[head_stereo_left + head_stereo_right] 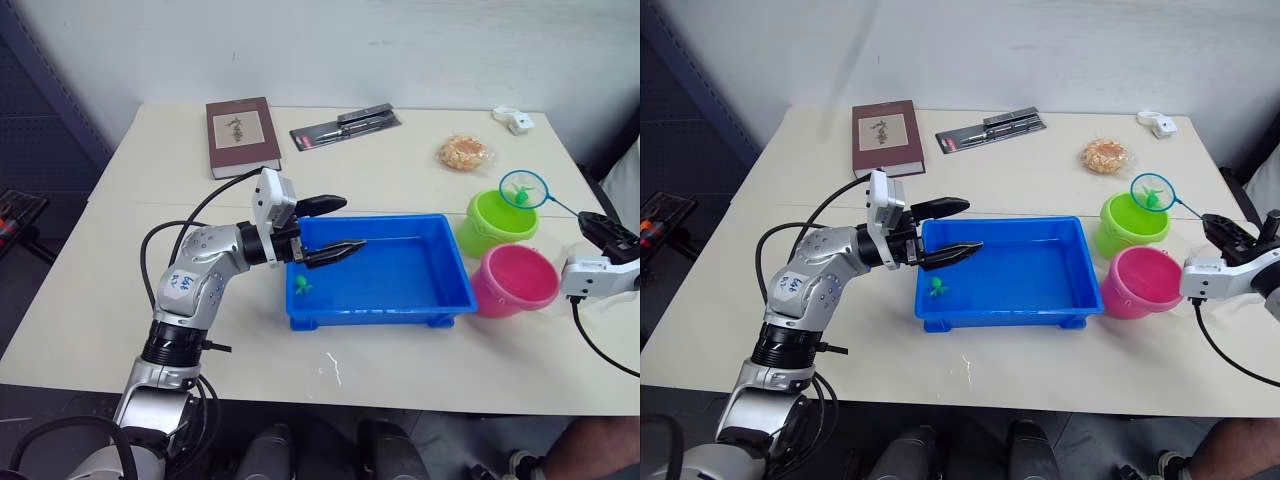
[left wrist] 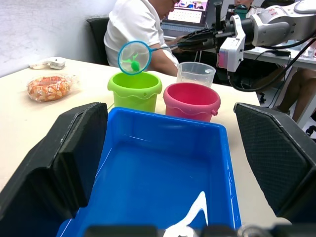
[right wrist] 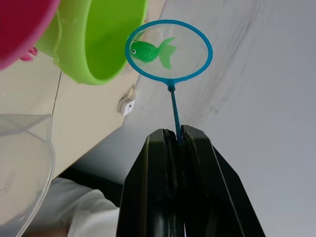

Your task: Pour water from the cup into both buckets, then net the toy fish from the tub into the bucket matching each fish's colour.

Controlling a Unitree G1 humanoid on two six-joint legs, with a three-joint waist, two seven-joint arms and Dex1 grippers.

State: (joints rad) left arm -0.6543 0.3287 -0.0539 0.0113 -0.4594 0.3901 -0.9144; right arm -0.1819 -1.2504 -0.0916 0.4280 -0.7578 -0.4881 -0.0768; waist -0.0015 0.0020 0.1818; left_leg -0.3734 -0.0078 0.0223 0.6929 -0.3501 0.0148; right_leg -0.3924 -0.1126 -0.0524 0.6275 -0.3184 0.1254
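Note:
The blue tub [image 1: 375, 318] lies mid-table with one green toy fish [image 1: 301, 286] near its left end. My left gripper [image 1: 355, 222] hovers open over that end, holding nothing. To the right of the tub stand the lime green bucket [image 1: 497, 228] and the pink bucket [image 1: 515, 282]. My right gripper [image 3: 173, 143] is shut on the thin handle of the net [image 3: 169, 49]. The hoop hangs above the green bucket's rim with a green fish [image 3: 148, 52] in its mesh. The clear cup [image 2: 196, 73] stands just beyond the buckets.
At the table's far side lie a brown book [image 1: 242, 135], a packaged tool [image 1: 346, 128], a wrapped snack [image 1: 465, 152] and a small white object [image 1: 515, 120]. A person in a white shirt [image 2: 138, 29] sits beyond the table's right end.

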